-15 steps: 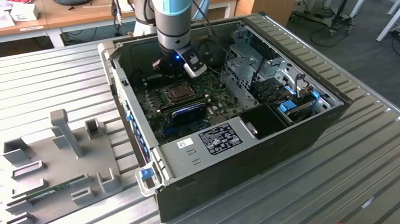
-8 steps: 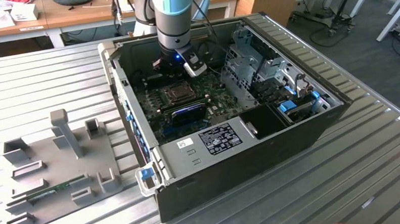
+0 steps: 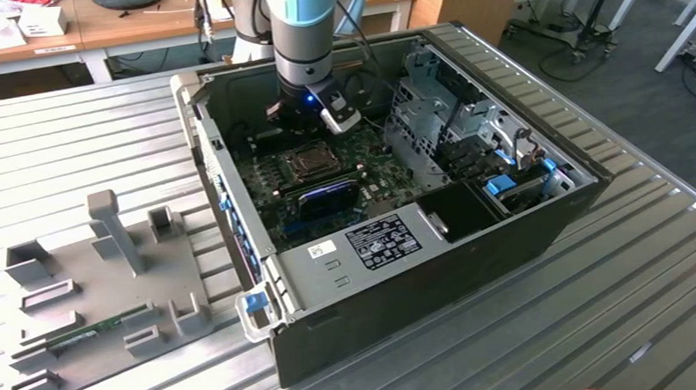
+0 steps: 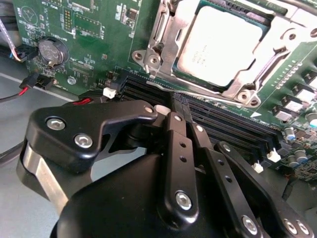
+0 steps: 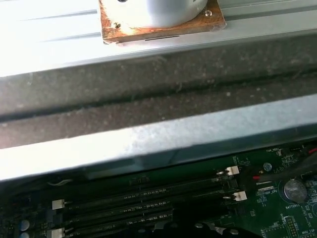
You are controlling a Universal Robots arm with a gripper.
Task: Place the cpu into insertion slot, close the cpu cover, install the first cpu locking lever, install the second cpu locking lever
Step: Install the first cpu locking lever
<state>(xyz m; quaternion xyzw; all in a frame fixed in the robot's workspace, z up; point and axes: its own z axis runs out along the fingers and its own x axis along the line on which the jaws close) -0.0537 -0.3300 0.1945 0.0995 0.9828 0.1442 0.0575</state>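
Note:
The cpu (image 4: 220, 44), a square chip with a dull grey top, lies flat in the insertion slot (image 4: 148, 59) on the green motherboard. The silvery cpu cover (image 4: 166, 37) is folded down around it, framing the chip through its window. A thin metal locking lever (image 4: 198, 92) runs along the socket edge nearest the fingers. My gripper (image 4: 171, 111) has its black fingers (image 4: 177, 144) pressed together, tips just short of that lever, over the black memory slots. In the exterior view the gripper (image 3: 306, 126) hangs inside the open case just behind the socket (image 3: 312, 163).
Long black memory slots (image 5: 148, 191) lie beside the socket. A coin battery (image 4: 52, 49) and red-black wires (image 4: 29, 84) sit nearby. The case wall (image 5: 158, 134) rises close by. A drive cage (image 3: 439, 112) fills the exterior view's right of the case. A grey fixture plate (image 3: 94, 294) lies outside.

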